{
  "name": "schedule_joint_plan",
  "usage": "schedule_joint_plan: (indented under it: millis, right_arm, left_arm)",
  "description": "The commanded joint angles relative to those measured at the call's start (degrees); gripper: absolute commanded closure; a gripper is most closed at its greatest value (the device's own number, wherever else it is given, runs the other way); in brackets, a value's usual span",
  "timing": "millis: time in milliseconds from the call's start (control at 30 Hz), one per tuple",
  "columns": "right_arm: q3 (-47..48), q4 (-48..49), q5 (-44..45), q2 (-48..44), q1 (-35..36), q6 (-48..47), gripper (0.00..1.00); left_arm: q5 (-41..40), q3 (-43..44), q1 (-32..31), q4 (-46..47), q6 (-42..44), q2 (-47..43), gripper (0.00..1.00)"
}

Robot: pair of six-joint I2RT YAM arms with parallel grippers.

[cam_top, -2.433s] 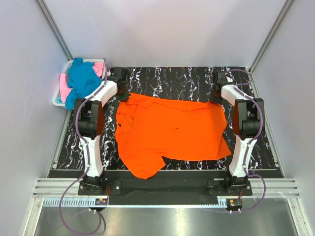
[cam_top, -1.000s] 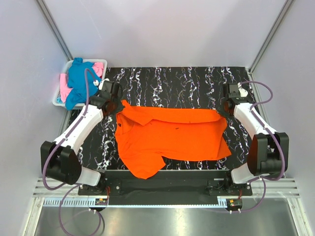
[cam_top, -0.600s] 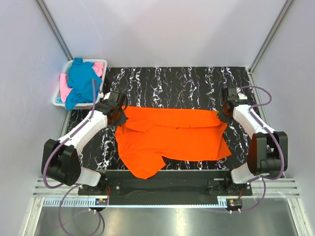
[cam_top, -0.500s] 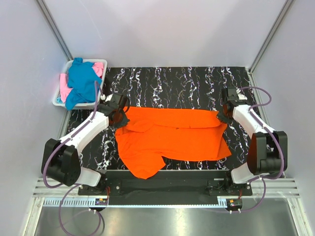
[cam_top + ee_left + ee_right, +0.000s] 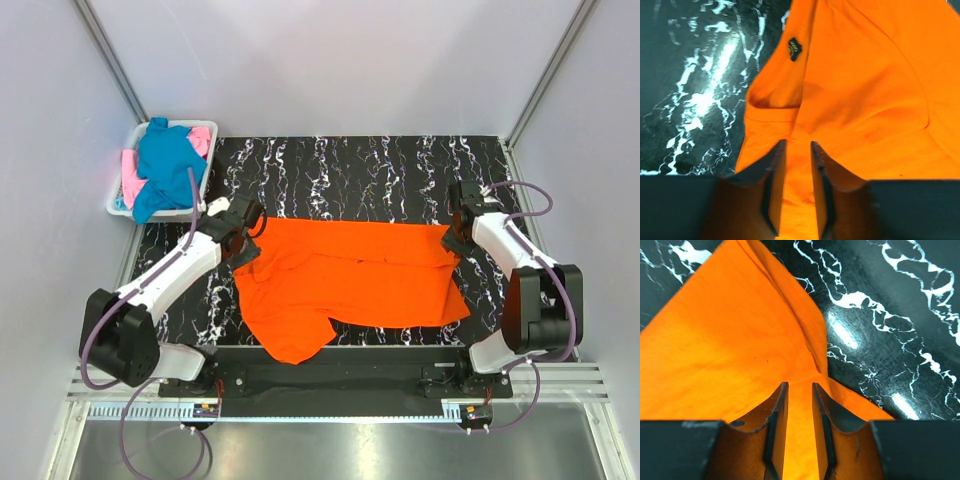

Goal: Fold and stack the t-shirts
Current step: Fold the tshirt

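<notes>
The orange t-shirt (image 5: 350,275) lies spread on the tabletop (image 5: 350,165). Its far edge is being let go at the collar side by the left hand (image 5: 243,228) and at the hem side by the right hand (image 5: 455,232), each now opening. To fold cleanly, both hands should probably lift clear evenly, leaving the folded edge lying straight. Compared with earlier, the arms have drawn back and the far edge has come nearer, doubled over the body. The teal-blue t-shirt (image 5: 165,165) stays in the basket (image 5: 118,195).
</notes>
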Motion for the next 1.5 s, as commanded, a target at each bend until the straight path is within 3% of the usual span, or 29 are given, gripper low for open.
schedule_joint_plan:
  millis: [0, 133, 300, 467, 833, 1067, 1467]
  right_arm:
    - [2.03, -1.19, 3.05, -3.89, -0.14, 1.34, 0.67]
    - [3.44, -0.58, 1.03, -3.37, -0.14, 0.90, 0.67]
    - [5.37, 2.76, -5.12, -0.13, 0.38, -2.96, 0.66]
    - [6.08, 5.66, -8.11, 1.72, 0.56, -4.90, 0.65]
    - [7.49, 6.11, -12.33, 10.60, 0.65, -6.57, 0.64]
    - [8.63, 5.23, -13.56, 14.11, 0.65, -7.36, 0.64]
    - [20.31, -2.24, -13.39, 25.27, 0.56, -10.09, 0.64]
  left_arm:
    - [-5.67, 1.47, -0.34, -1.33, -2.87, -4.16, 0.66]
    - [-4.80, 3.58, -0.51, -0.73, -1.91, -4.61, 0.65]
    - [5.82, 7.89, -0.69, 7.43, 6.78, 1.71, 0.68]
    - [13.75, 12.80, -0.69, 12.37, 7.77, 8.13, 0.70]
    - [12.44, 22.57, 0.45, 6.49, 6.01, 25.88, 0.70]
    - [9.01, 24.76, 0.45, 2.81, 6.27, 30.81, 0.70]
    - [6.63, 33.81, 2.12, -3.97, 6.01, 39.60, 0.71]
